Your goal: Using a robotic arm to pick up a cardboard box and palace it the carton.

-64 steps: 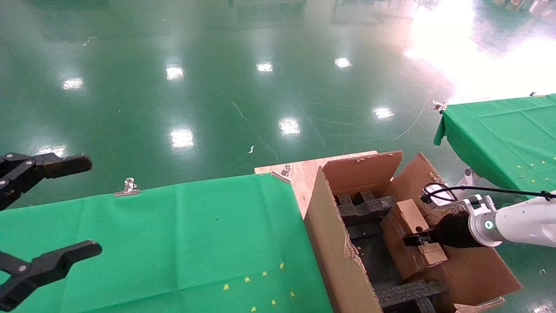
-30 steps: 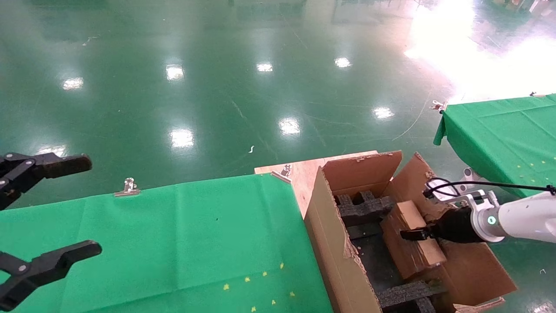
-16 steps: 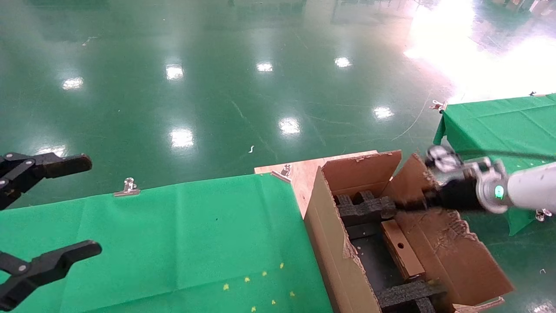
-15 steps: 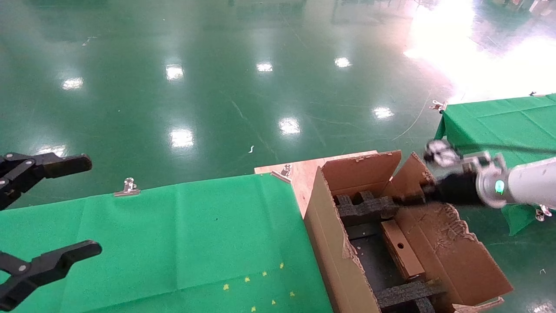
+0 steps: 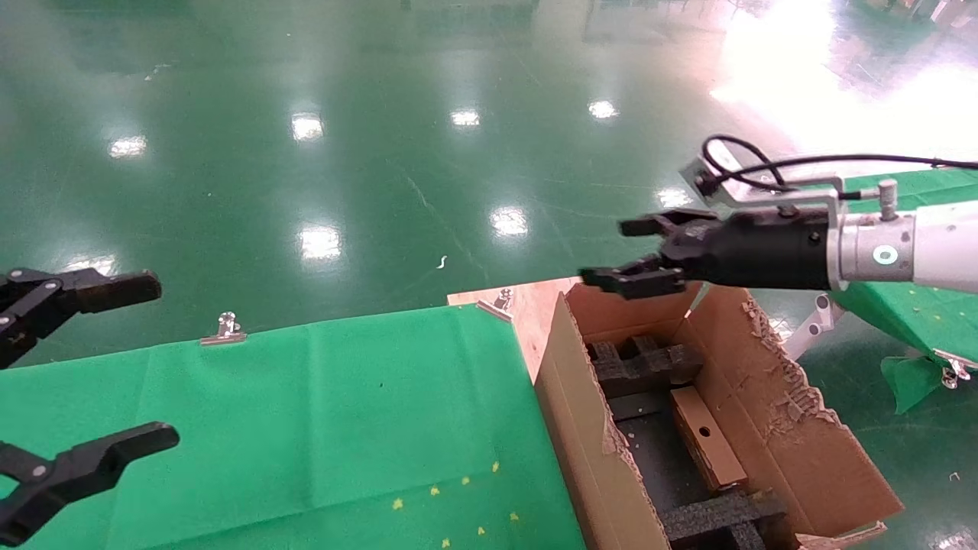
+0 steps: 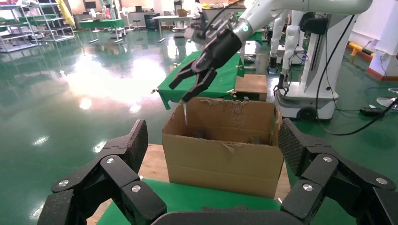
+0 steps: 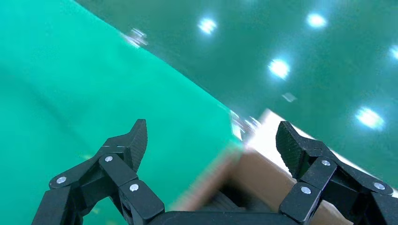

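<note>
The small cardboard box (image 5: 705,438) with a round hole lies inside the large carton (image 5: 588,428), among black foam inserts (image 5: 646,363). The carton also shows in the left wrist view (image 6: 220,159). The white robotic arm (image 5: 909,248) is my right arm. Its right gripper (image 5: 628,252) hangs open and empty in the air above the carton's far flap; it also shows in the left wrist view (image 6: 190,86) and in its own wrist view (image 7: 213,140). My left gripper (image 5: 122,363) is open and empty at the left, over the green table; it also shows in its own wrist view (image 6: 211,145).
The carton stands on a wooden board (image 5: 535,302) at the right end of the green-clothed table (image 5: 306,412). A second green table (image 5: 917,305) stands at the far right. Metal clips (image 5: 226,328) hold the cloth. Shiny green floor lies beyond.
My right gripper let go of the small box, which dropped flat into the carton, then rose out of the carton and moved up and left, open.
</note>
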Controlling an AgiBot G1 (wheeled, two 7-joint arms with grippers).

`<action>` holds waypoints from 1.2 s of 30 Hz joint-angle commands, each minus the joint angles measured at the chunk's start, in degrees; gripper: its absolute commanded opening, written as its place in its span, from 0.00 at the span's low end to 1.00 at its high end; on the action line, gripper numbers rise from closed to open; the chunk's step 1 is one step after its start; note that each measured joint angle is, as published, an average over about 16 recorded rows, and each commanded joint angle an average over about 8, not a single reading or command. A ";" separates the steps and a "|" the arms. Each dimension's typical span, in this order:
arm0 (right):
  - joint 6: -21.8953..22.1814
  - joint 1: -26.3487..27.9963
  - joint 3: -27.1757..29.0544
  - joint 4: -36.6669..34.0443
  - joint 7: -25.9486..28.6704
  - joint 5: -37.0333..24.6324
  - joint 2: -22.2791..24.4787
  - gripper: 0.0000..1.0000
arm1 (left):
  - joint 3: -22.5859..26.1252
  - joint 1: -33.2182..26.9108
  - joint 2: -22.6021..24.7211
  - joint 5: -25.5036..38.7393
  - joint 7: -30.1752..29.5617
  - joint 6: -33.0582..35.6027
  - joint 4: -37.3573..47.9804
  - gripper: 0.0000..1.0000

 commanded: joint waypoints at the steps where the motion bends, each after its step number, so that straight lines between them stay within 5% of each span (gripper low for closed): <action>1: -1.41 -0.05 0.83 1.87 -0.74 1.79 0.52 1.00 | 0.00 0.01 0.00 -0.01 0.00 0.00 0.01 1.00; 13: -1.46 -1.25 1.96 1.92 -0.65 1.37 0.19 1.00 | -0.01 0.01 -0.01 -0.01 0.00 0.00 0.01 1.00; 36: -8.89 -14.25 20.59 14.50 -2.43 4.58 -1.47 1.00 | -0.01 0.01 -0.01 -0.02 0.00 -0.01 0.01 1.00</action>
